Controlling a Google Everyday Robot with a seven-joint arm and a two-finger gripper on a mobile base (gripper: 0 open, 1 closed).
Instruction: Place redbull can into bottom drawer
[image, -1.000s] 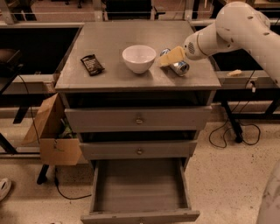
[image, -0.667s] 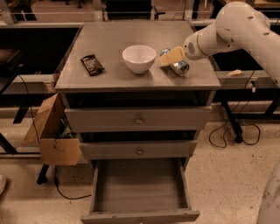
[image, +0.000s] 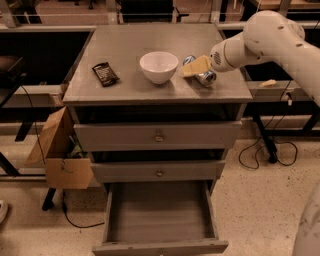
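Observation:
The redbull can lies on its side on the cabinet top, just right of the white bowl. My gripper reaches in from the right on the white arm and sits right at the can, its tan tip covering the can's middle. A silver can end shows on either side of it. The bottom drawer is pulled out at the foot of the cabinet, and its grey floor is bare.
A dark snack wrapper lies on the cabinet top at the left. The two upper drawer fronts are shut. A cardboard box hangs at the cabinet's left side. Cables lie on the floor at the right.

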